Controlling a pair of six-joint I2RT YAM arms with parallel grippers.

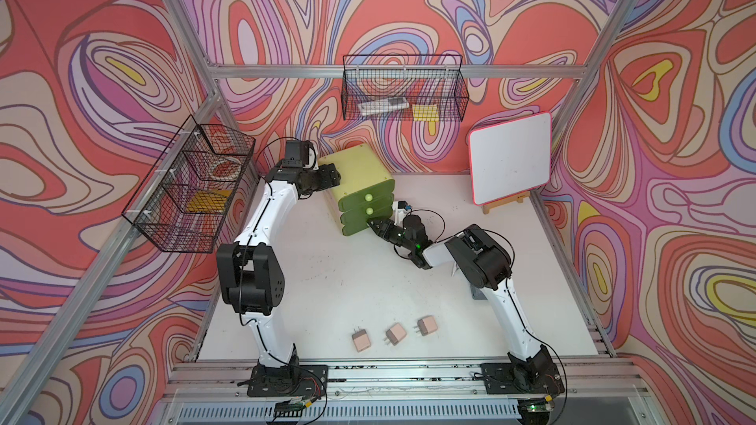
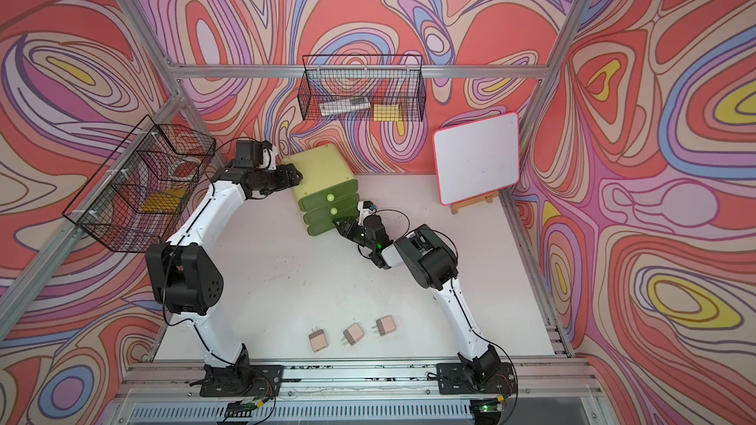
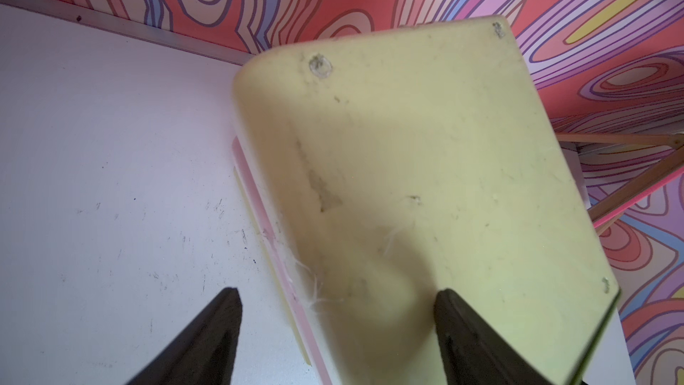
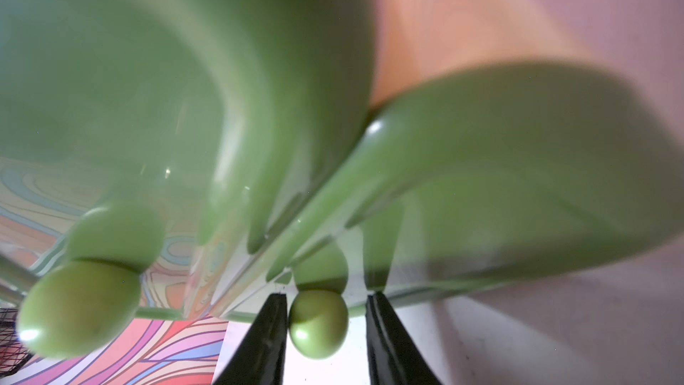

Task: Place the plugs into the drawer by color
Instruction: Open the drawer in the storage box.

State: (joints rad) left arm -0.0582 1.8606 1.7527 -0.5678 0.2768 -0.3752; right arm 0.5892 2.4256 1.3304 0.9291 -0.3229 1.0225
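Your right gripper (image 4: pixel 325 296) holds its black fingers parted on either side of the bottom knob (image 4: pixel 318 324) of the drawer cabinet (image 1: pixel 360 169). One finger touches the knob and the other shows a sliver of gap, so nothing is pinched. Your left gripper (image 3: pixel 337 292) is also spread. One finger lies over the cabinet's scuffed top panel, the other is clear over the table (image 1: pixel 327 280), and it clamps nothing.

The cabinet stands at the back of the white table, turned askew. Its pale yellow-green shell has rounded corners and carries three stacked olive drawer fronts with glossy round knobs.

Your right arm reaches low, its forearm stretched toward the cabinet's front. Your left arm arches high, its wrist bent in at the rear corner.

Three pink plugs (image 1: pixel 361 340) (image 1: pixel 396 334) (image 1: pixel 428 325) lie in a row near the front edge, between the arm bases and well apart from the cabinet. They are matte rounded cubes, each with two metal prongs.
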